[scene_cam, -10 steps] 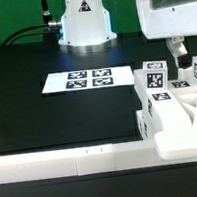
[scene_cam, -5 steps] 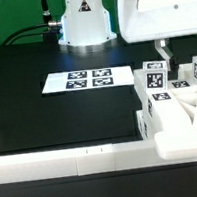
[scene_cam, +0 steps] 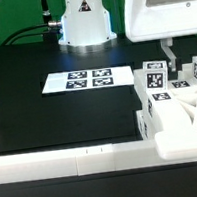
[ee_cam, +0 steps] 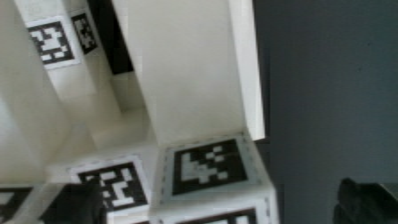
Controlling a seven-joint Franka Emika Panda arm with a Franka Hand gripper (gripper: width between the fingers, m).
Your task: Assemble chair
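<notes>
Gripper hangs over chair parts at exterior view's right, jaws wide apart, a tagged white part between them. Parts bunched against white rail at table's near edge. Marker board flat on black table, well apart.

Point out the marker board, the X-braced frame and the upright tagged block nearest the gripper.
marker board (scene_cam: 78, 81), exterior view, on the white sheet between its tags.
X-braced frame (scene_cam: 185, 111), exterior view, on a diagonal brace.
upright tagged block (scene_cam: 153, 78), exterior view, on its front tag.
</notes>
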